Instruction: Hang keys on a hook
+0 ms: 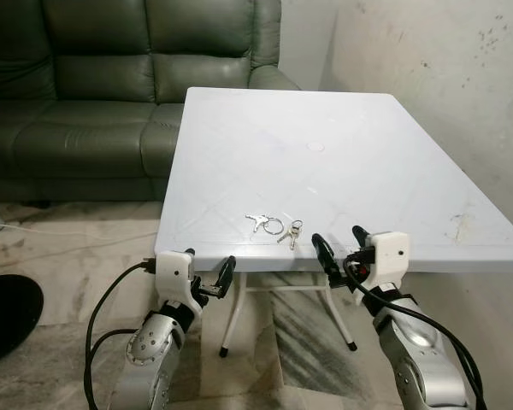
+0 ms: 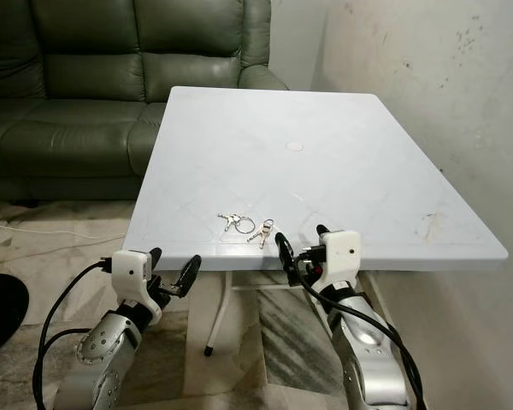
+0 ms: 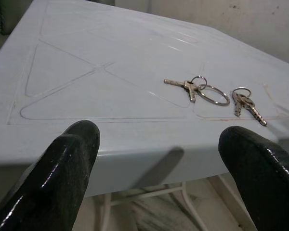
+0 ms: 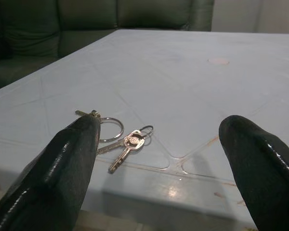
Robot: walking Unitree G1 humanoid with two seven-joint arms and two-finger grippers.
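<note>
Two silver arms reach toward the near edge of a white plastic tabletop point(image 1: 393, 145), each ending in a gripper of glossy black, rounded fingers. At left, the left gripper point(image 1: 208, 282) hangs just in front of the tabletop's near-left corner, its jaws spread wide and holding nothing; a black cable loops from its white wrist housing. At right, the right gripper point(image 1: 340, 248) sits at the near edge, its fingertips just over the rim, jaws likewise wide apart and empty.

Just beyond the right gripper, near the front edge, lie the keys point(image 1: 275, 227): small metal keys strung on thin wire rings, one pair fanned to the left of a larger ring and another lying to its right, all flat on the surface. The right wrist view puts them just ahead of one black finger; the left wrist view shows them farther off, across the corner.

Shallow moulded lines form triangles and rounded panels in the smooth tabletop, and a small round cap point(image 1: 315, 147) marks its centre. A brownish smudge point(image 1: 458, 225) stains the near-right edge. White tubular legs point(image 1: 239, 309) stand on a veined marble floor point(image 1: 60, 248).

Behind the tabletop sits a dark green leather sofa point(image 1: 94, 85) with padded, creased cushions, beside a scuffed off-white wall point(image 1: 445, 77).
</note>
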